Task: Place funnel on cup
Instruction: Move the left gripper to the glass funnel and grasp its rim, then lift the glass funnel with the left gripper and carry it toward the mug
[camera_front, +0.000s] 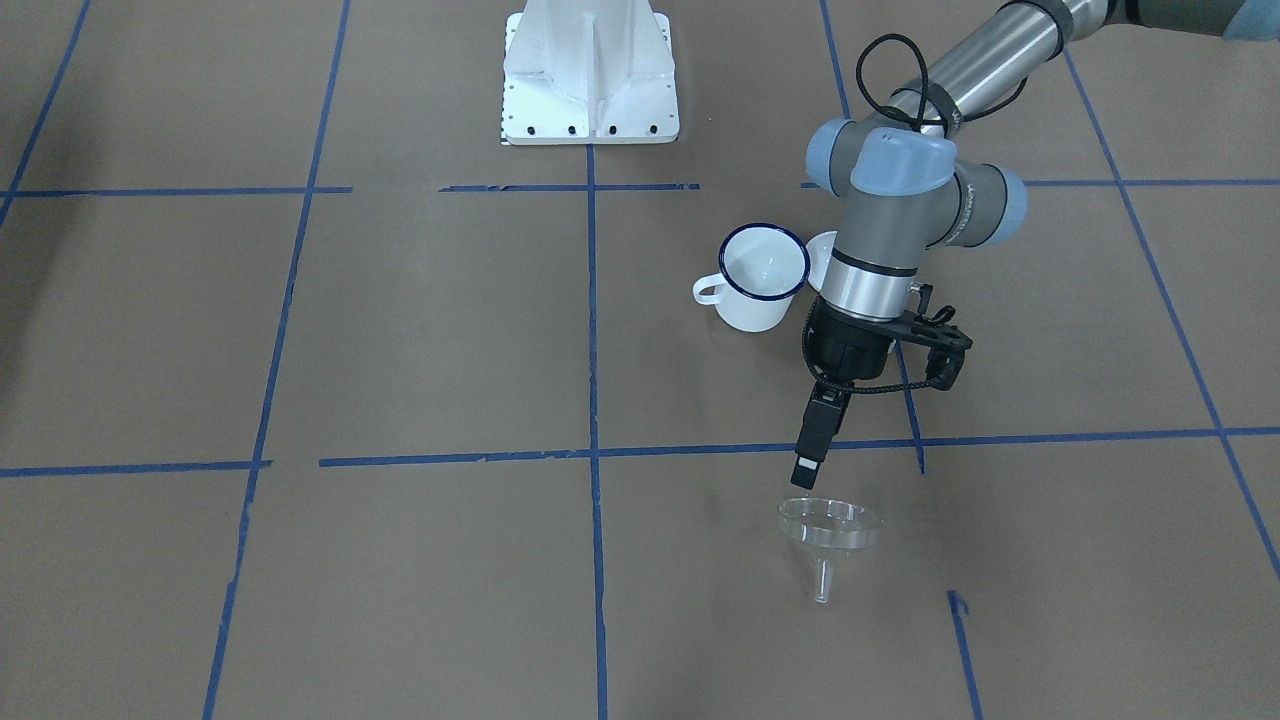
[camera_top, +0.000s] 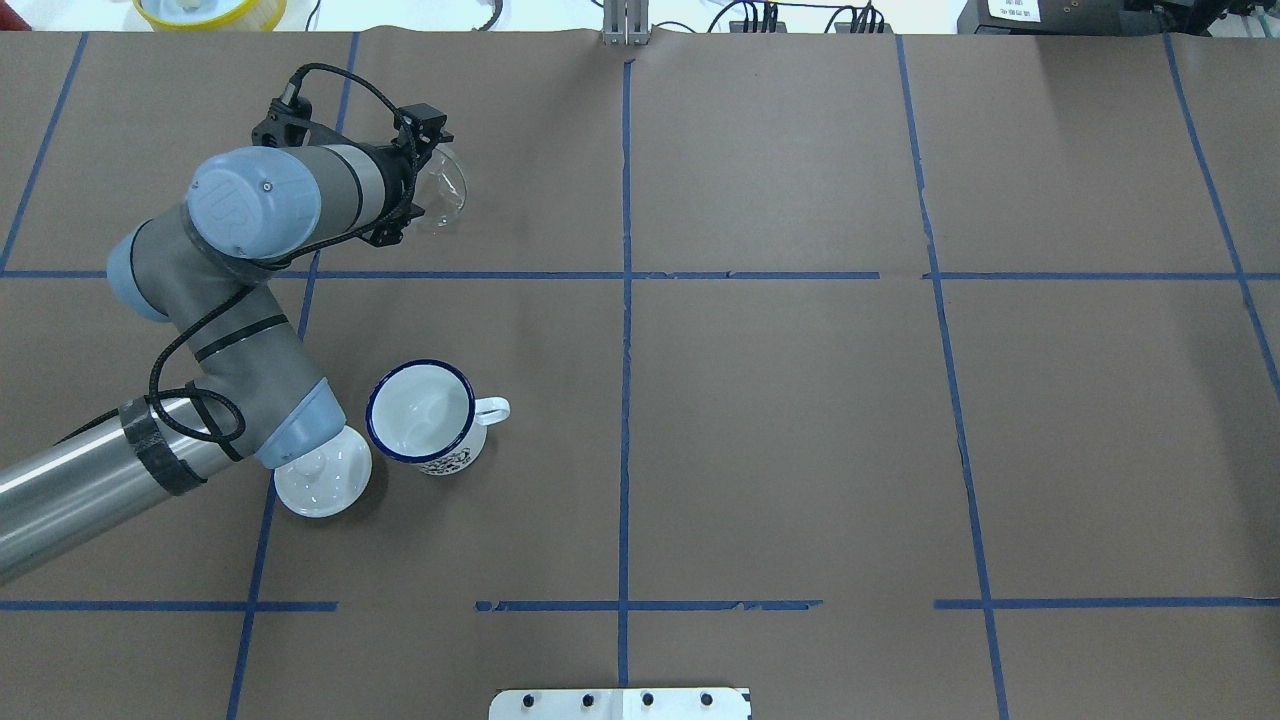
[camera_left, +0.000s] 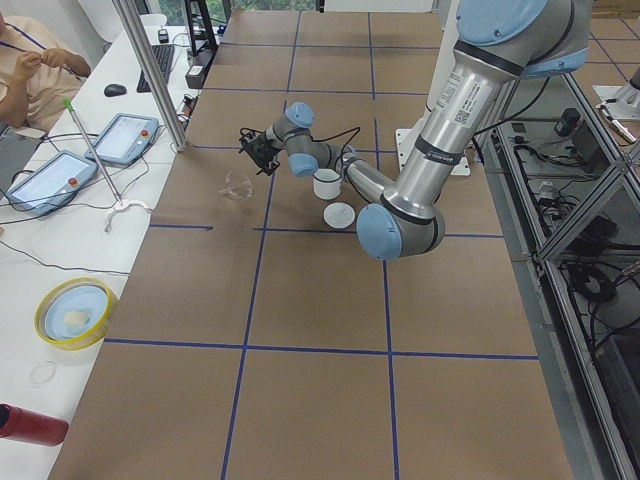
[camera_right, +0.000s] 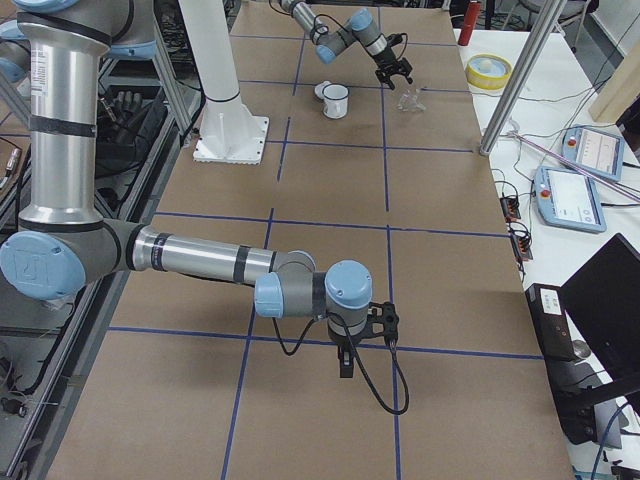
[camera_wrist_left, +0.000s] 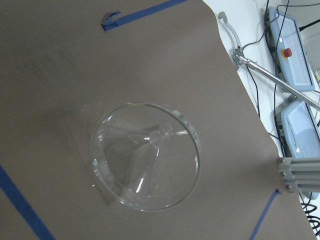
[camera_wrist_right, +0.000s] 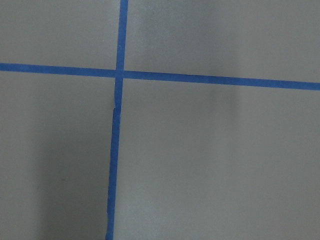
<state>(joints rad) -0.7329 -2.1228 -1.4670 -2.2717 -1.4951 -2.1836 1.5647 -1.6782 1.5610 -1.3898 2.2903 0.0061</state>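
Observation:
The clear funnel lies tilted on the brown table, spout toward the operators' side; it fills the left wrist view and shows in the overhead view. My left gripper hangs just above and behind its rim, not touching it. I see its jaws edge-on, and they look open and empty. The white cup with a dark blue rim stands upright and empty closer to the robot, handle toward the table's middle. My right gripper hovers over the far end of the table; I cannot tell whether it is open or shut.
A flat white knobbed lid lies beside the cup, partly under the left arm's elbow. The white robot base stands at the table's robot side. A yellow bowl sits beyond the far edge.

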